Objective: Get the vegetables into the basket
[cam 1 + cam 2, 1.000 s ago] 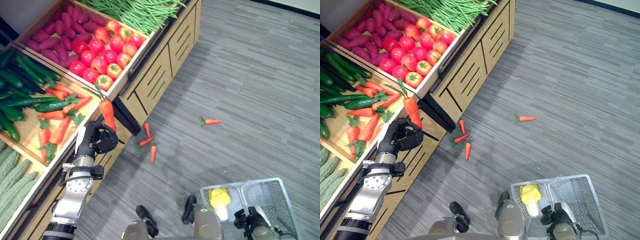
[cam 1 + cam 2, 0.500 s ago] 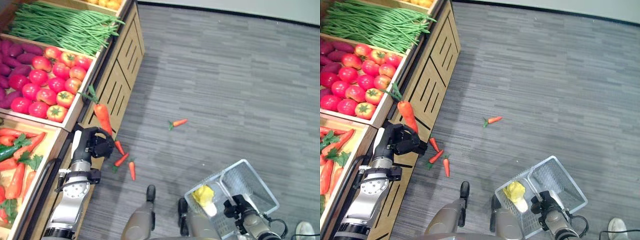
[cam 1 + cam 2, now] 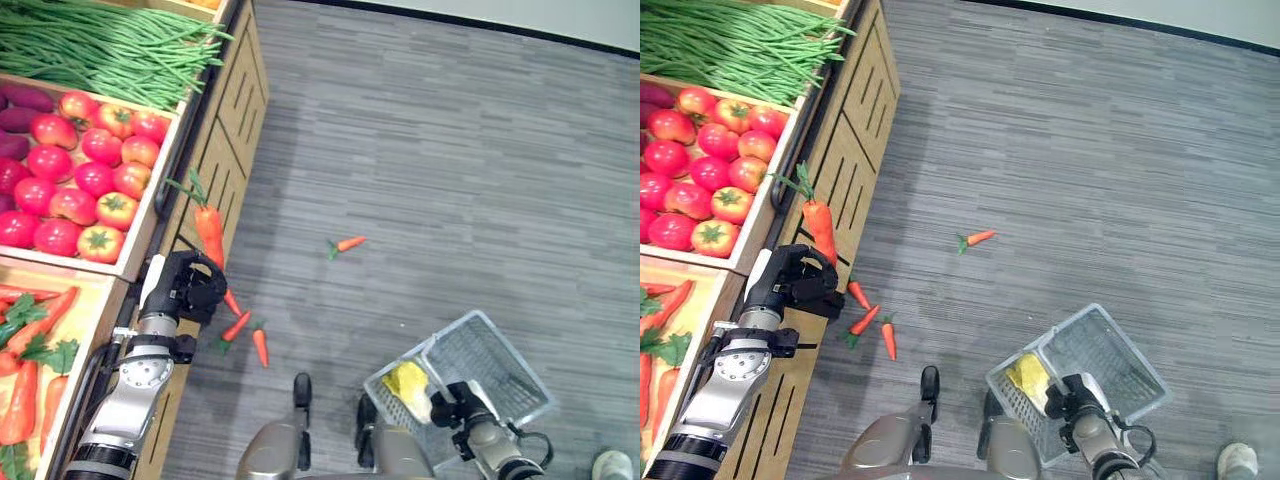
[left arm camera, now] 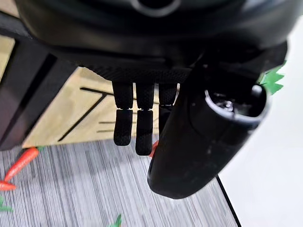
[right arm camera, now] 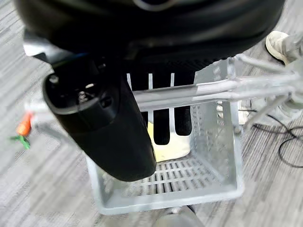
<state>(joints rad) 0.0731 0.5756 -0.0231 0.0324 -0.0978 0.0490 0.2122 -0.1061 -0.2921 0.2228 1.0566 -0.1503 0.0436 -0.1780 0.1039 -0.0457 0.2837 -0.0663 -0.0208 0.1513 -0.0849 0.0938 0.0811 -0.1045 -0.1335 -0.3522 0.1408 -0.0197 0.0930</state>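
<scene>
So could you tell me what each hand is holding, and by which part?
The left hand grips a carrot by its lower tip, leaves upward. The right hand holds the basket by its handle.

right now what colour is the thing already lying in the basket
Yellow. The item in the grey mesh basket shows best in the left eye view.

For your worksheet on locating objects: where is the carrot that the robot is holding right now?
In the eye views, the carrot sticks up from the left robot hand, beside the wooden stand, above three carrots on the floor.
</scene>
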